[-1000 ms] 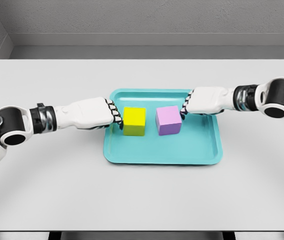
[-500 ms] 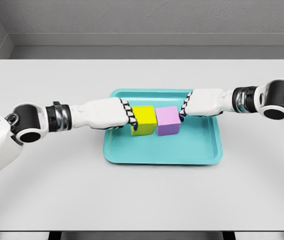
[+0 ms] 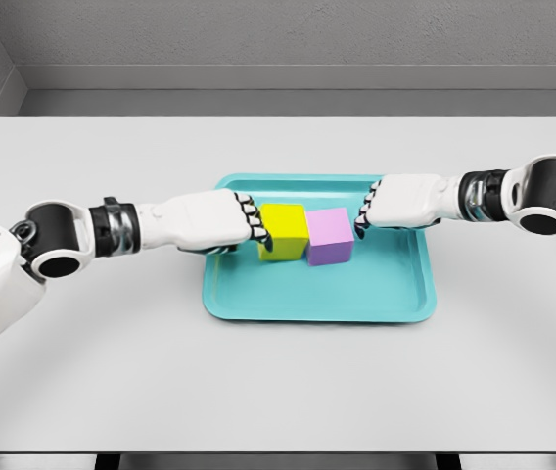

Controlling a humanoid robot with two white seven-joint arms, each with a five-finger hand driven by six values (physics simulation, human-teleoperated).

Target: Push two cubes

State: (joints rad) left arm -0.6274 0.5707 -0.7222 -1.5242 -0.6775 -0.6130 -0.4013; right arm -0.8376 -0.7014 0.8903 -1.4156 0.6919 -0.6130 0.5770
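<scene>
Teal tray sitting on a pale grey table

The shallow, round-cornered tray is lying flat around the middle of the table, its raised rim running unbroken on all four sides and its near part showing bare floor. The table is spreading wide to the left, right and near side. Beyond its far edge, a grey wall is rising, with a darker strip running along its foot.

Both arms wear smooth white shells broken by black ball joints with round caps and ribbed grey-and-black wrist rings, ending in the blocky white left hand and right hand, whose fingers show black-and-white segmented knuckles.
</scene>
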